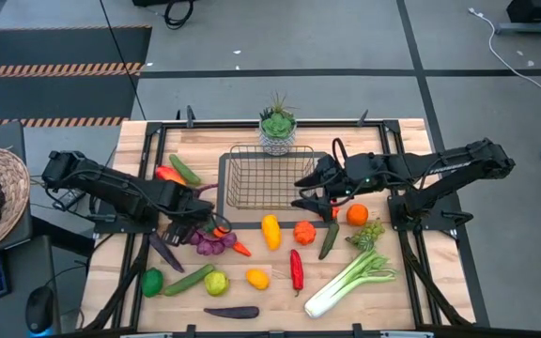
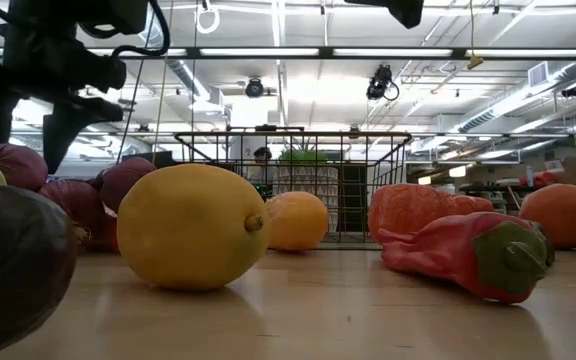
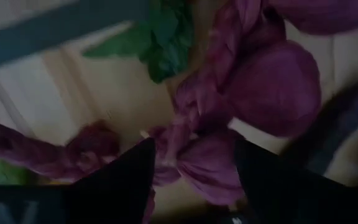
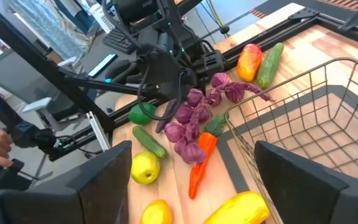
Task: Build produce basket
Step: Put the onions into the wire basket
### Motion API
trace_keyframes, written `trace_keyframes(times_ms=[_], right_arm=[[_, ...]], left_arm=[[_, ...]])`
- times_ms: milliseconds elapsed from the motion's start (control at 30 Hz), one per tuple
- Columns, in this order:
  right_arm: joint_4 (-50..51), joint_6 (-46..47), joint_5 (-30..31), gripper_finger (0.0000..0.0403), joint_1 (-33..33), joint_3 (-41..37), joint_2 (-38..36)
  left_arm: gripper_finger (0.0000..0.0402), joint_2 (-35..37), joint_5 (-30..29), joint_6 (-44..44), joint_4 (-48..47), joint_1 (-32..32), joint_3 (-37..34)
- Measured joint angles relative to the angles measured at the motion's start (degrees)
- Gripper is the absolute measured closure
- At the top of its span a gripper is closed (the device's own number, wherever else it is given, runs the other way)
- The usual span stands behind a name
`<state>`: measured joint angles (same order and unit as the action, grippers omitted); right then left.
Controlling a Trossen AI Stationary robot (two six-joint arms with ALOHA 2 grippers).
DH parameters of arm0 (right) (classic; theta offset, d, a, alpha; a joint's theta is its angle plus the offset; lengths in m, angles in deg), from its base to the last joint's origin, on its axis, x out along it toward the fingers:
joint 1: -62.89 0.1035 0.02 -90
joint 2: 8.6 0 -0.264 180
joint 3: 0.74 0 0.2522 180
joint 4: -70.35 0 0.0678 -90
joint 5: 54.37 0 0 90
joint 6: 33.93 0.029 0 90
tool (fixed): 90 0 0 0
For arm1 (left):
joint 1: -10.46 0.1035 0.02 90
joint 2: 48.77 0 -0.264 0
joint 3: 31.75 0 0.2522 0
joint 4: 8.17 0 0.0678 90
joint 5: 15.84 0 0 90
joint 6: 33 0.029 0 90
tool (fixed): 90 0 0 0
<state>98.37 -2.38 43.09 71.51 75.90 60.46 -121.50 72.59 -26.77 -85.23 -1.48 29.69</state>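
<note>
Near your low camera, a yellow lemon [image 2: 190,227] sits on the worktop [image 2: 348,310], with a red chili [image 2: 468,255] to its right. Your left gripper [image 3: 191,165] is down over the purple onions [image 1: 212,240], fingers apart around the bunch. Your right gripper [image 1: 314,201] hangs beside the basket's right front corner, fingers spread and empty. The basket [image 1: 263,176] stands at the worktop's middle rear, produce scattered in front.

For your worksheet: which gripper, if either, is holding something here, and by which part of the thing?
The left gripper straddles the purple onions at their braid, but a firm hold cannot be told. The right gripper, beside the basket, is open and empty.
</note>
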Motion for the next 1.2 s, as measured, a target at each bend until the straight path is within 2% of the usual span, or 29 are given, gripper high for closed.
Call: trace_keyframes(times_ms=[267,467,600,800,967,1200], right_arm=[[0.1,0.0,0.2,0.006,0.0,0.0,0.0],[0.1,0.5,0.4,0.006,0.0,0.0,0.0],[0.1,1.3,0.4,0.006,0.0,0.0,0.0],[0.1,1.3,0.4,0.006,-0.2,0.0,0.0],[0.1,1.3,0.4,0.006,-0.2,0.0,0.0],[0.1,3.2,0.4,0.006,-0.2,0.0,0.0]], left_arm=[[0.0183,0.0,-0.1,5.0,3.6,-0.1,-1.8],[0.0187,0.0,-0.2,5.1,7.4,0.0,-5.9],[0.0202,0.0,-0.7,4.9,7.6,0.1,-6.0],[0.0252,0.0,-0.4,5.0,7.4,0.6,-6.0],[0.0304,-1.6,5.6,7.4,6.7,0.6,-5.8],[0.0345,-4.2,6.0,6.1,6.2,0.8,-4.2]])
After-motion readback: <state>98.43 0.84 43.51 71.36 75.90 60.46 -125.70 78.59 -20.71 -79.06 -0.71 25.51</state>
